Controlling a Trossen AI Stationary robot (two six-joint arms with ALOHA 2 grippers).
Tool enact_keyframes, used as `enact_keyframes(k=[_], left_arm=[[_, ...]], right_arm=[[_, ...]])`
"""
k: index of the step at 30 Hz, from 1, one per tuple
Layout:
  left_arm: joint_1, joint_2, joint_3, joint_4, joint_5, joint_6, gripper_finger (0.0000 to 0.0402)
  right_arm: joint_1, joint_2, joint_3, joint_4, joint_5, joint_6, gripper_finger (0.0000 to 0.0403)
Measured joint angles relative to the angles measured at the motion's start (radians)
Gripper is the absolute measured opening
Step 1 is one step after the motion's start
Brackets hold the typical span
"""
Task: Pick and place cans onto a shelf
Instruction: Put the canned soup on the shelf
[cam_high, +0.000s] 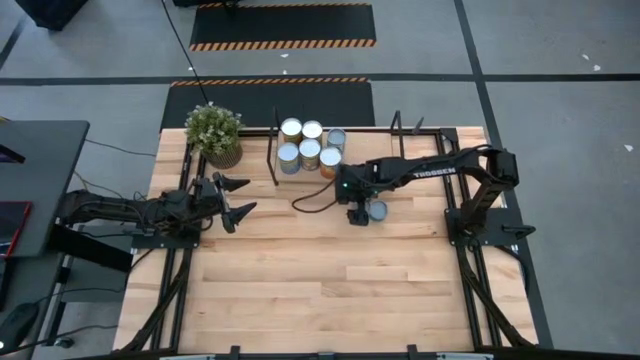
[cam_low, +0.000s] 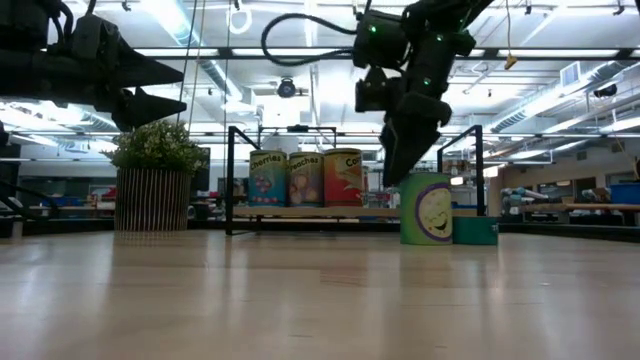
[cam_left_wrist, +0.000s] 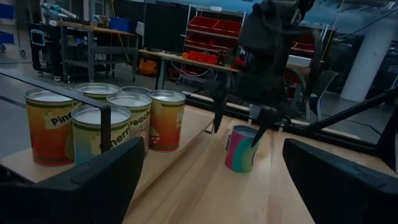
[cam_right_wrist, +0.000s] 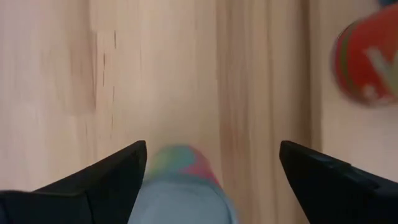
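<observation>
Several cans (cam_high: 310, 148) stand upright on the light wood shelf (cam_low: 300, 211) at the table's far middle; they also show in the left wrist view (cam_left_wrist: 118, 121). One more can (cam_high: 377, 210), with a green and many-coloured label (cam_left_wrist: 240, 149), stands upright on the tabletop in front of the shelf. My right gripper (cam_high: 360, 212) is open and points down beside this can; its fingers (cam_left_wrist: 217, 115) are still to the left of the can. I cannot tell whether a finger touches it. My left gripper (cam_high: 236, 196) is open and empty, held above the table near the plant.
A potted green plant (cam_high: 214, 132) stands at the far left, beside the shelf's black end frame (cam_high: 273, 150). A blurred red-orange round thing (cam_right_wrist: 367, 62) lies near my right gripper. Bare wooden tabletop (cam_high: 330, 290) stretches toward the near edge.
</observation>
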Motion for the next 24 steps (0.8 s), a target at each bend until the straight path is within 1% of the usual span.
enact_keyframes(k=[6, 13, 19, 21, 24], left_arm=[[0.000, 0.000, 0.000, 0.002, 0.000, 0.000, 0.0389], [0.000, 0.000, 0.000, 0.002, 0.000, -0.001, 0.0389], [0.000, 0.000, 0.000, 0.002, 0.000, -0.001, 0.0389], [0.000, 0.000, 0.000, 0.003, 0.000, -0.001, 0.0389], [0.000, 0.000, 0.000, 0.003, 0.000, -0.001, 0.0389]], right_arm=[[0.003, 0.002, -0.032, -0.003, 0.004, 0.031, 0.0375], [0.003, 0.002, -0.033, -0.089, 0.003, 0.074, 0.0375], [0.003, 0.002, -0.033, -0.150, -0.012, 0.062, 0.0374], [0.003, 0.002, -0.033, -0.155, -0.013, 0.061, 0.0368], [0.003, 0.002, -0.033, -0.154, -0.013, 0.058, 0.0345]])
